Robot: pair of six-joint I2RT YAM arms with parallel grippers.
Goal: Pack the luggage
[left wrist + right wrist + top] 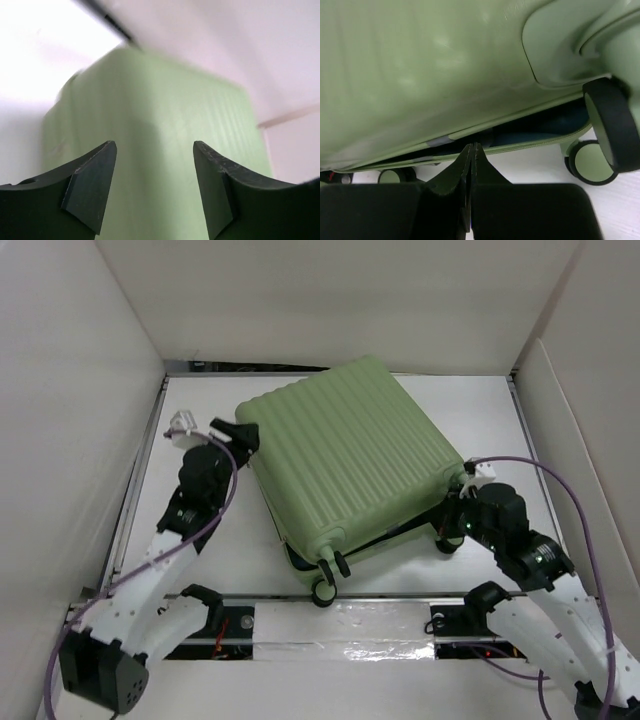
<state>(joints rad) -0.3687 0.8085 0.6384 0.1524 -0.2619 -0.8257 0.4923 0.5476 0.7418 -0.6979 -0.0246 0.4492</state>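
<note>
The pale green, ribbed luggage lies flat, askew and slightly ajar, its black wheels nearest.

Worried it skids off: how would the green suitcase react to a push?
The luggage looks rigid and ribbed, so it should move as one piece. Lying flat, it probably slides rather than rolls on its wheels. Its lid sits ajar and may give downward.
</note>
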